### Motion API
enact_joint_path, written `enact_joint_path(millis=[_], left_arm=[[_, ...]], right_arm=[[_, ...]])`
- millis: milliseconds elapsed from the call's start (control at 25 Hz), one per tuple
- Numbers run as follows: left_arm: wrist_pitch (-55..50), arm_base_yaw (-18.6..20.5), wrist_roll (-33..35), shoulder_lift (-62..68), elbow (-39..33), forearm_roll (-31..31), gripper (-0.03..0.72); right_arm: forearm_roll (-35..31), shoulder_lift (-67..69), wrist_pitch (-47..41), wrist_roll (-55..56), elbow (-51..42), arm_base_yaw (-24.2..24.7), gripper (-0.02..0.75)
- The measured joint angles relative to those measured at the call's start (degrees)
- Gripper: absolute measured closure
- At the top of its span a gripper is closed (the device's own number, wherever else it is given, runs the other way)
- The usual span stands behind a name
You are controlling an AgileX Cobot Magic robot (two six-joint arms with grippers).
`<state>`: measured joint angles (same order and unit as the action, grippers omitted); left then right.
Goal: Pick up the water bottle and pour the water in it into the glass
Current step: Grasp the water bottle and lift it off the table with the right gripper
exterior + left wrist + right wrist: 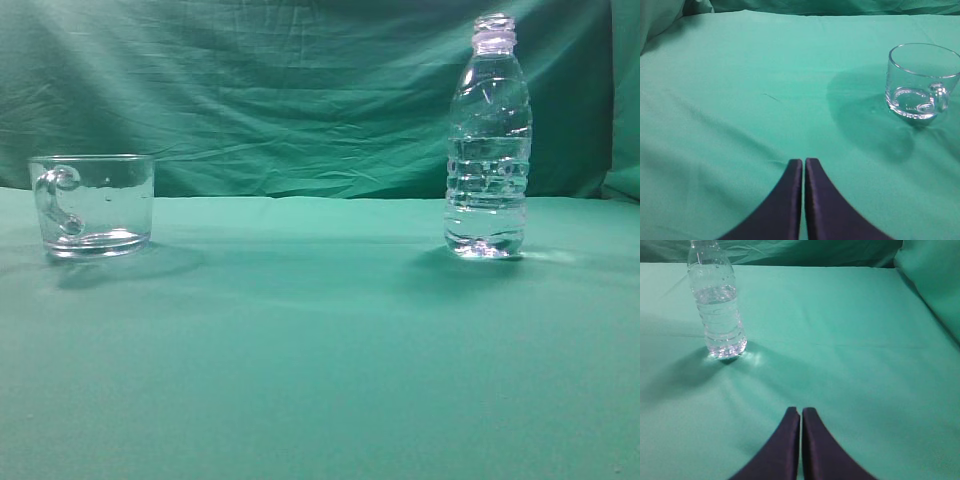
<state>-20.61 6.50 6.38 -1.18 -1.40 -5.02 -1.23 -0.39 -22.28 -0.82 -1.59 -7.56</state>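
The water bottle stands upright and uncapped at the right of the green table, holding clear water to about mid-height. It also shows in the right wrist view, far ahead and left of my right gripper, which is shut and empty. The glass, an empty clear mug with its handle facing the camera side, stands at the left. In the left wrist view the glass is ahead and to the right of my left gripper, which is shut and empty. Neither gripper shows in the exterior view.
A green cloth covers the table and hangs as a wrinkled backdrop behind it. The cloth rises in a fold at the right edge in the right wrist view.
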Motion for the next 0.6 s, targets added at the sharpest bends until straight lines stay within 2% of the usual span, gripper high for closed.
enact_joint_path(millis=[600], left_arm=[[0.0,0.0,0.0,0.0,0.0,0.0,0.688]], right_arm=[[0.0,0.0,0.0,0.0,0.0,0.0,0.738]])
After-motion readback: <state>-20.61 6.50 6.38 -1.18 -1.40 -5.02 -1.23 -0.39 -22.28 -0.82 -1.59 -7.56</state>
